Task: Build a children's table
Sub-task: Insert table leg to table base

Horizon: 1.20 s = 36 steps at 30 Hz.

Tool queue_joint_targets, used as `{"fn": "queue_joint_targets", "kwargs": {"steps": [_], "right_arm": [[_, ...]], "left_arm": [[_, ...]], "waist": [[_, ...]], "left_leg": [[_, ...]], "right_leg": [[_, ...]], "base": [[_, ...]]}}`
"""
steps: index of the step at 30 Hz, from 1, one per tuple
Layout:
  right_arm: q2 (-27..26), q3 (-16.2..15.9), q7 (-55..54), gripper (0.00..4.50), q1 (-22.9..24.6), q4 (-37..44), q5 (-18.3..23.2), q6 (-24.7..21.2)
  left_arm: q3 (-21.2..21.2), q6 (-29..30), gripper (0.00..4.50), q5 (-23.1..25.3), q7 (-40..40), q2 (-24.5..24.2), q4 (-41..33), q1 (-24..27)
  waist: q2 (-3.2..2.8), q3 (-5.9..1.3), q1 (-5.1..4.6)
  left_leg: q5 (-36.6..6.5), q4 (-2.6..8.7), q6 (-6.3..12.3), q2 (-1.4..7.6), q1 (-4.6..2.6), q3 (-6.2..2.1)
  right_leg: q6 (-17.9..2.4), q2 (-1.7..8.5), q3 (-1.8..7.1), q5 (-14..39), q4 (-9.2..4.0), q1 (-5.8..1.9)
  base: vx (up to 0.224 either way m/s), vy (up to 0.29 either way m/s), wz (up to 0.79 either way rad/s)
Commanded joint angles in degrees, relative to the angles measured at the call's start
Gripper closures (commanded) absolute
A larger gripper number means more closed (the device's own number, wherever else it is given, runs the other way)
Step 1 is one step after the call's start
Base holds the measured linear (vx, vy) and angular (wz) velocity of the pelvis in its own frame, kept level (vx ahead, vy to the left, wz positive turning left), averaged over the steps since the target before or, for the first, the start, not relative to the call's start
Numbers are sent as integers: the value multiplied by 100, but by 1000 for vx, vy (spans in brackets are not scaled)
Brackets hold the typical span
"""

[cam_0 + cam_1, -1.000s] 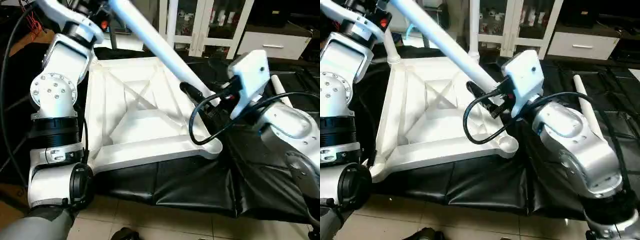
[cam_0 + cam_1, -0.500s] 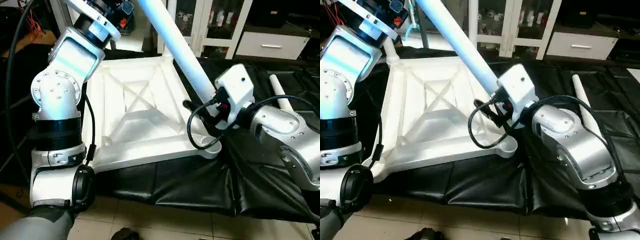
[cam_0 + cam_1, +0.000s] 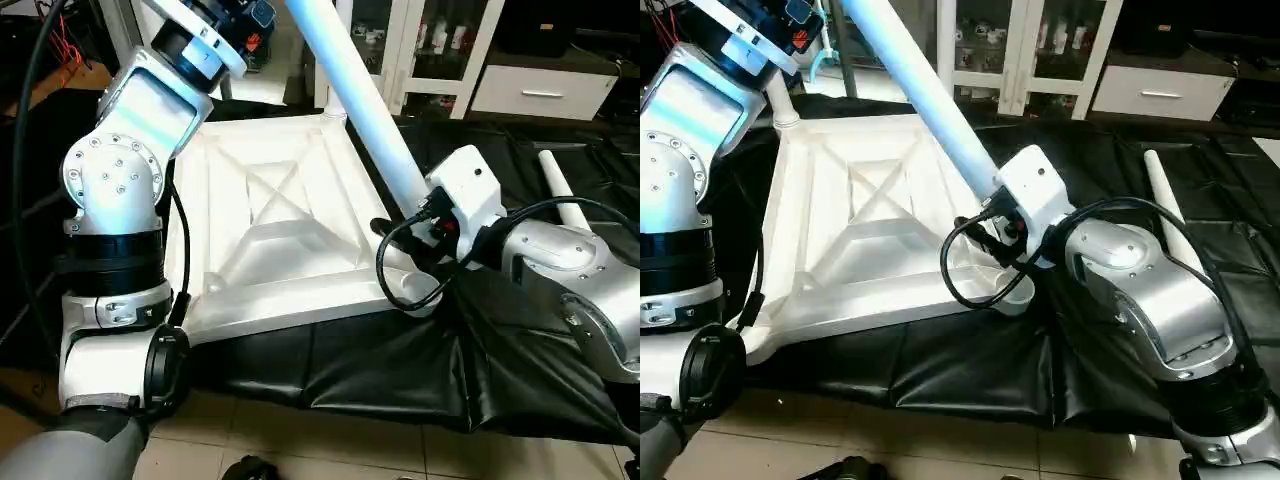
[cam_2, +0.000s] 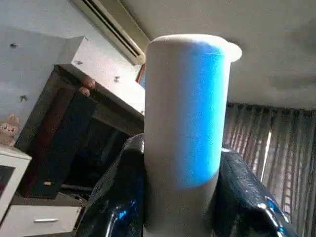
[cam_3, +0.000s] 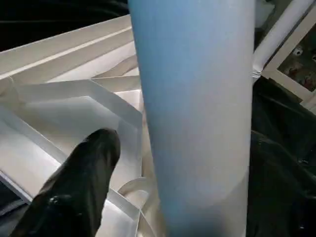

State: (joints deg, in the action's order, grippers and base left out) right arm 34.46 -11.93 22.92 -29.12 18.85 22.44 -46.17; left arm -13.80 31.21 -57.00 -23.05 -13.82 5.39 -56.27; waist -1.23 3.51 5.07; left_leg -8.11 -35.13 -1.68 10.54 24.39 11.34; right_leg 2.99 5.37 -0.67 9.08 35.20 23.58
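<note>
The white plastic square table top [image 3: 270, 235] lies upside down on a black sheet [image 3: 400, 370], its X-ribbed underside facing up. A long tapered white tube leg [image 3: 355, 95] slants down over the top toward the round corner socket [image 3: 415, 290] nearest the right arm. The left end effector [image 4: 185, 197] is clenched on the leg's upper part: its black fingers [image 4: 116, 197] press on both sides of the tube. The right end effector [image 3: 405, 235] sits at the leg's lower end, just above that socket, with one black finger [image 5: 79, 187] standing apart from the tube; whether it grips the leg I cannot tell. A second white tube leg [image 3: 560, 185] lies on the sheet beyond the right arm, well apart from the top.
</note>
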Motion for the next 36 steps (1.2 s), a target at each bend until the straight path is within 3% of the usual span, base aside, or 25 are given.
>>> {"fn": "queue_joint_targets", "kwargs": {"steps": [1, 18, 28, 31, 33, 36], "right_arm": [[-15, -77, 57, 108, -24, 54, -97, -130], [-44, -120, 179, 248, 19, 119, -178, -499], [-78, -155, 256, 260, 27, 102, -262, -477], [-180, -94, 193, 260, 42, 35, -310, -385], [-195, -79, 181, 260, 40, 20, -319, -367], [-413, 204, 32, 262, 27, -87, -270, -281]], "left_arm": [[3, 58, 306, 5, -93, -15, -189, -82], [56, 67, 306, 168, -325, -54, -203, -108], [185, 86, 306, 280, -517, -92, -319, -86], [166, 212, 237, 333, -364, -126, -221, -102], [168, 201, 234, 352, -385, -132, -219, -95], [123, 133, 201, 458, -350, -142, -114, -51]], "waist": [[30, -472, -15], [28, -477, -9], [15, -472, -10], [9, -471, -17], [8, -469, -23], [1, -468, -22]], "left_leg": [[-1828, 408, -544, 121, -292, -103], [-1755, 405, -540, 121, -292, -102], [-1874, 416, -573, 126, -297, -113], [-1886, 414, -576, 121, -299, -111], [-1918, 417, -583, 116, -293, -115], [-1979, 418, -609, 121, -310, -115]], "right_leg": [[-889, 118, 50, 1622, -392, -158], [-902, 121, 55, 1547, -383, -161], [-894, 125, 55, 1618, -388, -158], [-909, 121, 53, 1601, -383, -153], [-888, 122, 52, 1667, -388, -157], [-871, 122, 53, 1719, -399, -139]], "base": [[0, 0, 0], [0, 0, 0], [0, 0, 0], [0, 0, 0], [0, 0, 0], [0, 0, 0]]}}
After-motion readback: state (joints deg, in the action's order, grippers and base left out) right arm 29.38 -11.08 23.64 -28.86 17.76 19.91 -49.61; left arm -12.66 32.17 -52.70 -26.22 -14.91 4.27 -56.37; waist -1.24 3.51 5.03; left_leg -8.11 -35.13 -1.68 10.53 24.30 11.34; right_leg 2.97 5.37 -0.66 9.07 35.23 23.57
